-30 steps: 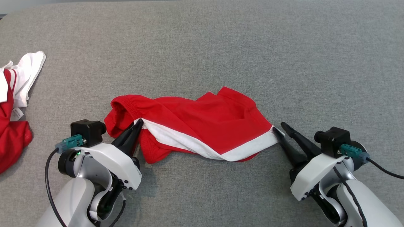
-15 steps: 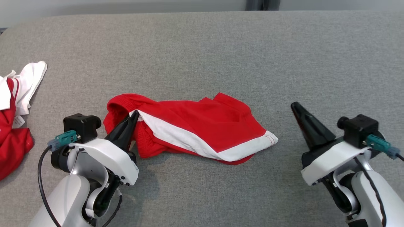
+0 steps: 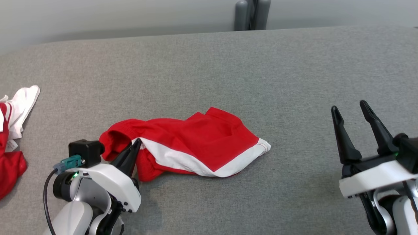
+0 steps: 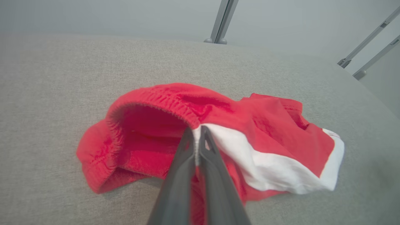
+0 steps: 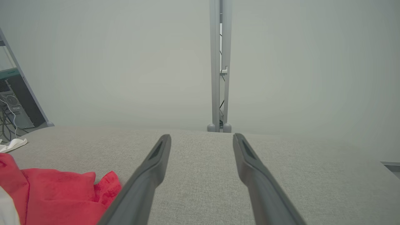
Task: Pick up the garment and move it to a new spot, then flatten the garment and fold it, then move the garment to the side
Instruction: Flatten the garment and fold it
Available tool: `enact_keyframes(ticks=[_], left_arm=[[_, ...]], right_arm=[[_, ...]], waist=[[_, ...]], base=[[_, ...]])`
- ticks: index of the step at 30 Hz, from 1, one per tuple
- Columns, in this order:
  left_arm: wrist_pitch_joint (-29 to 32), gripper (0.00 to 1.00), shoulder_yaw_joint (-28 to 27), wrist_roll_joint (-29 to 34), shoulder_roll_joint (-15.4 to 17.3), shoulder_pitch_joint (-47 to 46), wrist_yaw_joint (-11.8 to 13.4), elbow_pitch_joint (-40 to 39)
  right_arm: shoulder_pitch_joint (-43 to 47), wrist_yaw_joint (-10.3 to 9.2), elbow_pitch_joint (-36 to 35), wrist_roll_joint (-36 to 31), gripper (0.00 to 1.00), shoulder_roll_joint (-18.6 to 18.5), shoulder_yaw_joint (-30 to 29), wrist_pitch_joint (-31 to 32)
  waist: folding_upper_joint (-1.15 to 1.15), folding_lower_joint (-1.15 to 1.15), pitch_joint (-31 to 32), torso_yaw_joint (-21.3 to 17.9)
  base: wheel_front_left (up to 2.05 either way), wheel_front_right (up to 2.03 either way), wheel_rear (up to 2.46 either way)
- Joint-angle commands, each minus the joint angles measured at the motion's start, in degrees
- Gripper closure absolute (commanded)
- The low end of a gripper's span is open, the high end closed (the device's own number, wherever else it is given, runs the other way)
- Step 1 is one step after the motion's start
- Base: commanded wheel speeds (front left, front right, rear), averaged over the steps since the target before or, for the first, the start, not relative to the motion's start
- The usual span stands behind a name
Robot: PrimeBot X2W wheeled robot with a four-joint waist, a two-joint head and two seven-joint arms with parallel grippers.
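The garment point(image 3: 192, 143) is a pair of red shorts with a white stripe, lying crumpled on the grey table, waistband to the left. My left gripper point(image 3: 137, 142) is shut on the garment point(image 4: 250, 131) at the waistband, where the white stripe begins; in the left wrist view its fingers point(image 4: 196, 139) pinch that edge. My right gripper point(image 3: 349, 109) stands open to the right of the garment, well apart from it, with nothing between its fingers. In the right wrist view the right gripper point(image 5: 201, 137) points over bare table, and the garment point(image 5: 62, 193) shows at the lower left.
A second pile of red and white clothing point(image 3: 11, 130) lies at the table's left edge. The grey table point(image 3: 228, 71) stretches wide behind the garment. A grey metal post point(image 3: 251, 14) stands beyond the far edge.
My right gripper let go of the garment's white hem, pulled away to the right and opened wide. The left gripper kept its hold. The head camera tilted up, shifting the whole picture.
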State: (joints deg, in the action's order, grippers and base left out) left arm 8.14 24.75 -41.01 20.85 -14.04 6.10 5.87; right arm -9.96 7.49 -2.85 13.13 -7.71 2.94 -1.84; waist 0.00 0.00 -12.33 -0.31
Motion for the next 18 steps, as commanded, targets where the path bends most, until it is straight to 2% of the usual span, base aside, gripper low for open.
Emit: enact_keyframes(ticks=[1, 5, 18], left_arm=[[0.1, 1.0, -0.09, -0.38, 0.4, 0.71, 0.15, 0.05], [0.1, 1.0, -0.02, -0.89, 0.46, 2.78, 0.52, -0.01], [0.31, 1.0, 0.28, -1.89, 0.62, 4.61, 1.14, -0.69]], right_arm=[[1.34, 0.01, -0.83, -0.72, 0.0, 0.21, -0.89, 0.46], [5.49, 0.01, -3.99, -1.97, 0.0, 1.56, -3.55, 2.27], [9.03, 0.01, -7.34, -1.07, 0.0, 3.23, -4.52, 3.33]], waist=[[0.0, 0.0, 0.85, -0.72], [0.0, 0.0, 2.43, -1.76], [0.0, 0.0, 3.33, -2.29]], base=[[0.0, 0.0, 0.0], [0.0, 0.0, 0.0], [0.0, 0.0, 0.0]])
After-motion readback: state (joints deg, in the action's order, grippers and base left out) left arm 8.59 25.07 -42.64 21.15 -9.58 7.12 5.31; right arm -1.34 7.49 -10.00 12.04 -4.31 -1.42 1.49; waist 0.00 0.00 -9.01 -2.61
